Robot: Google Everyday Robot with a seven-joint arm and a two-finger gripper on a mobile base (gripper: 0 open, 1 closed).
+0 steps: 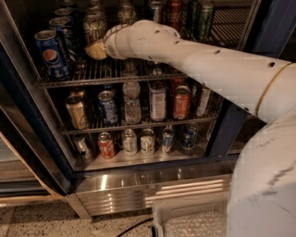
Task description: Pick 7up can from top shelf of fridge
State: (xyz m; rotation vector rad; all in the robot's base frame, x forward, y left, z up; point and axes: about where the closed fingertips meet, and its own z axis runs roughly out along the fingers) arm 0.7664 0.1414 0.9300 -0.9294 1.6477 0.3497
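The fridge (273,32) stands open in the camera view, with a dark navy frame and wire racks of drinks. My white arm reaches in from the right to the top shelf (69,81). My gripper (95,49) is at the left-middle of that shelf, just above the wire bars. A whitish-silver can with green marks, the 7up can (94,27), stands right behind and above the gripper. Its lower part is hidden by the gripper. Whether the gripper touches the can does not show.
Blue Pepsi cans (51,54) stand left of the gripper on the top shelf. A red can (174,13) and dark green cans (204,18) stand at the back right. Lower racks hold several cans and bottles (132,102). The ribbed steel base (152,187) runs below.
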